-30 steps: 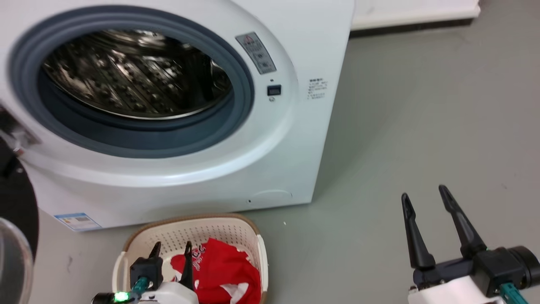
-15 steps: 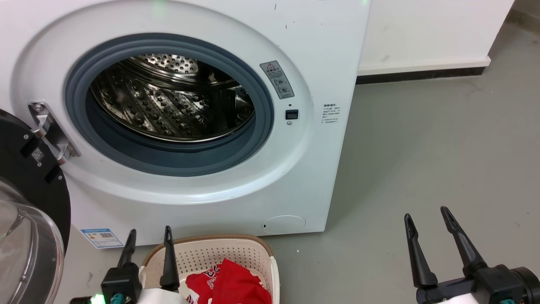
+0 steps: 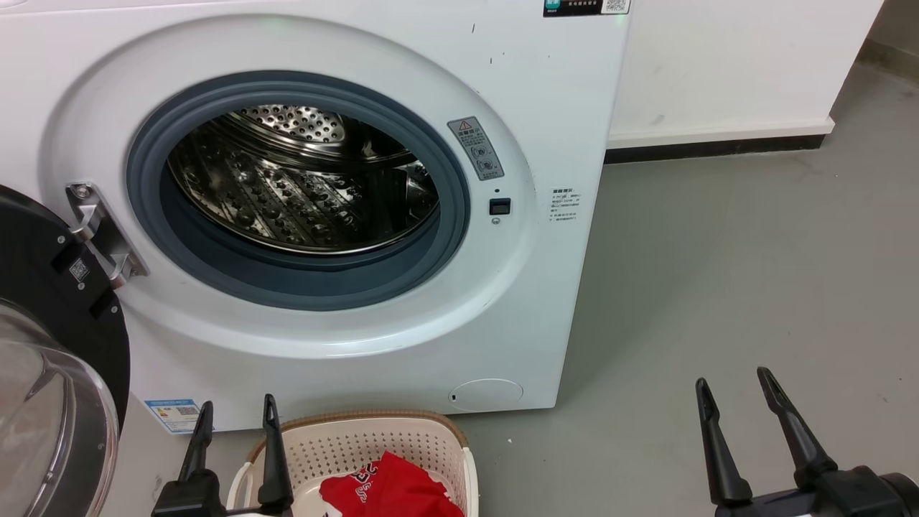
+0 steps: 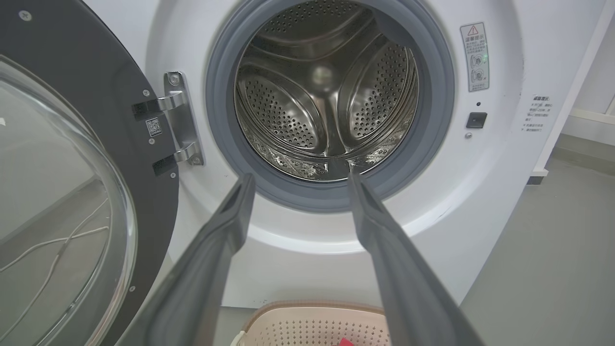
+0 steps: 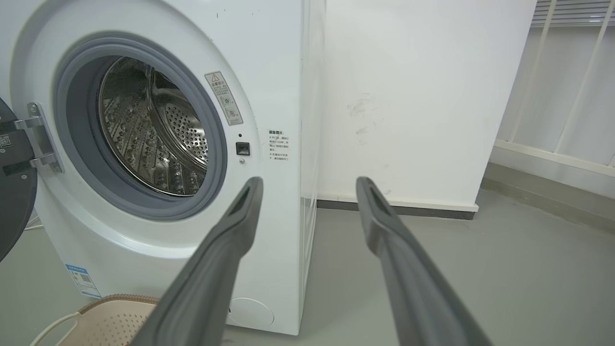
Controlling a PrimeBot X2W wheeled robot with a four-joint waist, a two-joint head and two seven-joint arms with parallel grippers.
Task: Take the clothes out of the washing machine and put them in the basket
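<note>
The white washing machine (image 3: 546,108) stands with its door swung open at the left, and its steel drum (image 3: 301,179) holds no clothes that I can see. Red jersey clothes (image 3: 391,492) lie in the cream basket (image 3: 423,438) on the floor in front of the machine. My left gripper (image 3: 237,413) is open, its fingers empty, just left of the basket's near corner. My right gripper (image 3: 732,391) is open and empty over bare floor to the right. In the left wrist view the left gripper (image 4: 298,180) points at the drum (image 4: 326,91), with the basket (image 4: 307,327) below.
The open porthole door (image 3: 43,373), black-framed with a glass bowl, juts out at the far left beside my left arm. A white wall with a dark skirting (image 3: 718,147) runs behind the machine. Grey floor (image 3: 718,273) spreads to the right.
The head camera has tilted up, so the machine and basket sit lower in view. My left gripper has lifted out of the basket, left of the red clothes. The right gripper holds open.
</note>
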